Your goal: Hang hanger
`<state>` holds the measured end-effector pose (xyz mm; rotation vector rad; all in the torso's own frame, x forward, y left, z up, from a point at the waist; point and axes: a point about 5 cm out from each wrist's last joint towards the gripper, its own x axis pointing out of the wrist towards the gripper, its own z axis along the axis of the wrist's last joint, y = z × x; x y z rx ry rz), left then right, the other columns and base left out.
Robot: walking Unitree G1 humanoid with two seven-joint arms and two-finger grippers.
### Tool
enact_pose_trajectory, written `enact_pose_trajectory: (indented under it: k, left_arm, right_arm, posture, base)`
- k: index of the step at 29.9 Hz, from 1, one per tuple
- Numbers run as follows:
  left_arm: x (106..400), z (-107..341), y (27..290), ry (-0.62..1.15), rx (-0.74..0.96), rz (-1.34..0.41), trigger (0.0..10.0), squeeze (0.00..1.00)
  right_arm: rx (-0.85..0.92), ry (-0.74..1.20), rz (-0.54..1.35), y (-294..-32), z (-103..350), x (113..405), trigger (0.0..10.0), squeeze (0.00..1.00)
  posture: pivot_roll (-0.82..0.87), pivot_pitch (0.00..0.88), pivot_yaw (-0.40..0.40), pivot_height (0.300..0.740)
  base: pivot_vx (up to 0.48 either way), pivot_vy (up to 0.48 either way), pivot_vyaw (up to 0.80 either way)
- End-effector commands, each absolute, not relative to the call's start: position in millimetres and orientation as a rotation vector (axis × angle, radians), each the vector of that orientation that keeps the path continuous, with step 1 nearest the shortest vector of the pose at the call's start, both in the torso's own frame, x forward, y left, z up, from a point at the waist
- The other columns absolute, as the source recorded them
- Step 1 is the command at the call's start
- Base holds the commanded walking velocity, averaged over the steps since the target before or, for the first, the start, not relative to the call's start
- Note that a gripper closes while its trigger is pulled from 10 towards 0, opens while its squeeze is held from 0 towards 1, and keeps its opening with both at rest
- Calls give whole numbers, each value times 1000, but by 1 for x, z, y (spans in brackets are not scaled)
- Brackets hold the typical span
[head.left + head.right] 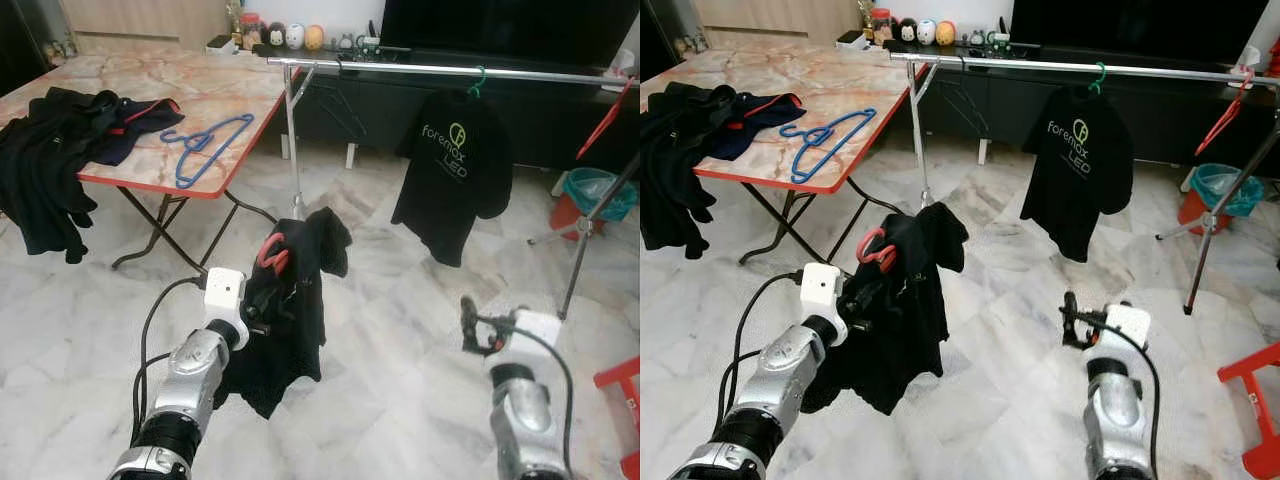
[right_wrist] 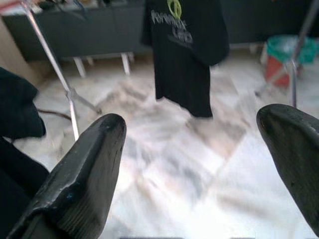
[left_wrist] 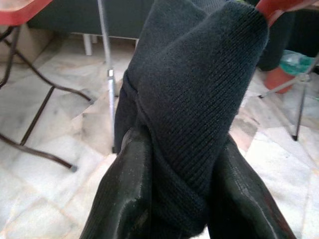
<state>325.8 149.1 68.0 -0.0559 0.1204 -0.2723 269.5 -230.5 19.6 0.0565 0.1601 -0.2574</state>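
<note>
The left gripper (image 3: 174,199) was clamped shut on a black knitted garment (image 1: 290,320) draped over a red hanger (image 1: 272,252), held up in the near middle of the marble floor (image 1: 400,380). The hanger's red hook showed above the cloth. The right gripper (image 2: 194,164), on the near right, had its fingers spread wide and held nothing. Farther off, a silver clothes rail (image 1: 450,69) ran across the room, with a black printed T-shirt (image 1: 452,170) hanging from it on a green hanger (image 1: 477,82). To the far left stood a red-edged folding table (image 1: 200,90) bearing a blue hanger (image 1: 205,145) and a heap of dark clothes (image 1: 60,140).
</note>
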Motion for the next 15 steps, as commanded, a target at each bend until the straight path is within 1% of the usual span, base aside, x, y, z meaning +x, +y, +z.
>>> enact_pose_trajectory:
  k: [1, 5, 10, 15]
  left_arm:
    - [330, 76, 150, 78, -51, -250, 10000, 0]
    - [332, 79, 149, 65, -64, -253, 10000, 0]
    - [336, 82, 147, 60, -50, -263, 10000, 0]
    - [336, 81, 146, 59, -55, -267, 10000, 0]
  right_arm:
    - [65, 151, -293, -233, 19, 268, 10000, 0]
    - [50, 156, -303, -227, 17, 268, 10000, 0]
    - [38, 198, -363, -230, 11, 266, 10000, 0]
    - [35, 223, -367, -232, 8, 264, 10000, 0]
  posture:
    - [-40, 0, -36, 740]
    - [-44, 0, -29, 740]
    - [-42, 0, -24, 740]
    - [-46, 0, -23, 740]
  base:
    - [0, 0, 0]
    - [0, 0, 0]
    - [279, 0, 0]
    - [311, 0, -783]
